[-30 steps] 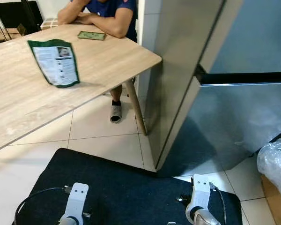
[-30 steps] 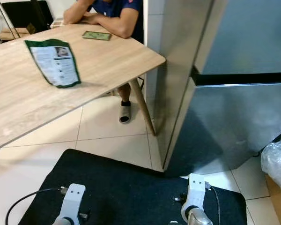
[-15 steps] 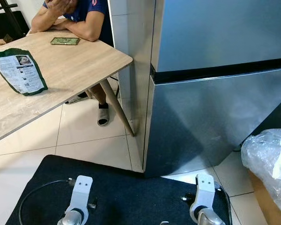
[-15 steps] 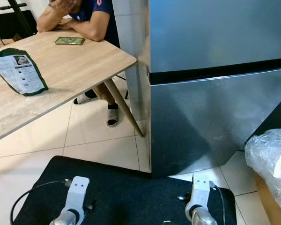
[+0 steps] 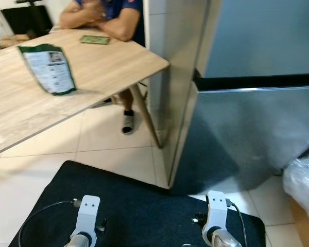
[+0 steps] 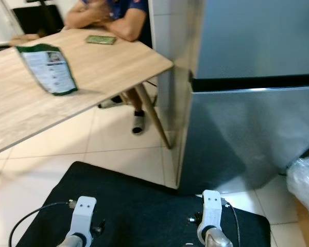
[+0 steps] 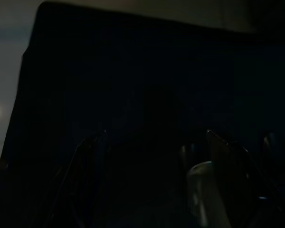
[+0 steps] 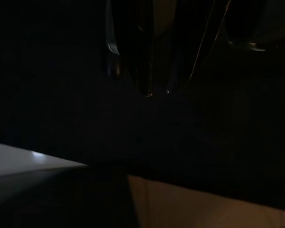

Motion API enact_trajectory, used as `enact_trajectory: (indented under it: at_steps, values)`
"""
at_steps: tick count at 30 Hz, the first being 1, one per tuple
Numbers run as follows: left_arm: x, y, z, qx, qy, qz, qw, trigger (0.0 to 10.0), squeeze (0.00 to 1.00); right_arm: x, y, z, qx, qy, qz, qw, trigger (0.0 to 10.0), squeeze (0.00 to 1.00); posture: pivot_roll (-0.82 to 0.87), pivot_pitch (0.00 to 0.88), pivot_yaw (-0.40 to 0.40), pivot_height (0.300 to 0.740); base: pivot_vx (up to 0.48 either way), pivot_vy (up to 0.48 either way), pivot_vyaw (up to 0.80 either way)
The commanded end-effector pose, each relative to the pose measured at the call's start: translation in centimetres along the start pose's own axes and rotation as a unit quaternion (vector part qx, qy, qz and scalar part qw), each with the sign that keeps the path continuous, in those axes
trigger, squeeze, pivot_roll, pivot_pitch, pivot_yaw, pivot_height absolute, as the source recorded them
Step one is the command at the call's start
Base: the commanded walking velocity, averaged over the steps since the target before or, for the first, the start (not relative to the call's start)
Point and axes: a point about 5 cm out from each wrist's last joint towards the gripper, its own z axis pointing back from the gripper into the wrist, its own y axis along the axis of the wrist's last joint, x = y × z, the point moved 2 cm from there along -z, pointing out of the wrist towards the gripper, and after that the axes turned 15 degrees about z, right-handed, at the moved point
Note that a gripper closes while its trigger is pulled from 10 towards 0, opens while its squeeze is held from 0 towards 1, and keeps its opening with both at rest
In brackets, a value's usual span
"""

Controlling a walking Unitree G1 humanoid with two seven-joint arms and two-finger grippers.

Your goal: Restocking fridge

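Note:
The silver fridge [image 5: 257, 128] stands ahead on the right, both doors closed, with a dark gap between the upper and lower door. A green pouch [image 5: 47, 69] stands upright on the wooden table [image 5: 103, 72] at the left. Both arms hang low over the black mat: the left arm [image 5: 86, 216] and the right arm [image 5: 215, 211]. In the dark left wrist view my left gripper [image 7: 155, 133] has its fingertips wide apart with nothing between them. In the right wrist view my right gripper [image 8: 157, 91] has its fingertips close together, holding nothing.
A person sits at the table's far end with arms folded beside a phone [image 5: 95, 39]. One sandalled foot [image 5: 127, 123] rests by the table leg [image 5: 149, 118], close to the fridge's side. A black mat [image 5: 144, 206] lies underfoot. A clear plastic bag [image 5: 303, 182] sits at the right edge.
The whole picture has swung back to the left, so the camera turned. The person's hands have come down from the head to the table. Pouch and fridge are unchanged.

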Motion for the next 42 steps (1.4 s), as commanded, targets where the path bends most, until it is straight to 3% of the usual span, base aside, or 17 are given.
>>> enact_trajectory:
  at_steps: [1, 39, 42]
  values:
    - [-0.4, -1.29, 0.45, -0.021, 0.008, 0.006, 1.0, 10.0, 0.0, -0.25, -0.79, 0.23, -0.01, 0.002, -0.004, 1.0, 10.0, 0.0, -0.11, 0.143, 0.034, 0.74, 0.0, 0.0, 0.8]
    - [-0.94, -1.5, 0.4, -0.037, 0.015, 0.02, 0.999, 10.0, 0.0, 0.02, -1.02, 0.32, -0.015, -0.004, -0.003, 1.0, 10.0, 0.0, -0.12, 0.131, 0.041, 0.74, 0.0, 0.0, 0.8]
    - [-0.96, -1.65, 0.38, -0.047, 0.012, 0.02, 0.999, 10.0, 0.0, 0.28, -1.34, 0.38, -0.025, -0.016, -0.018, 0.999, 10.0, 0.0, -0.12, 0.126, 0.041, 0.74, 0.0, 0.0, 0.0]
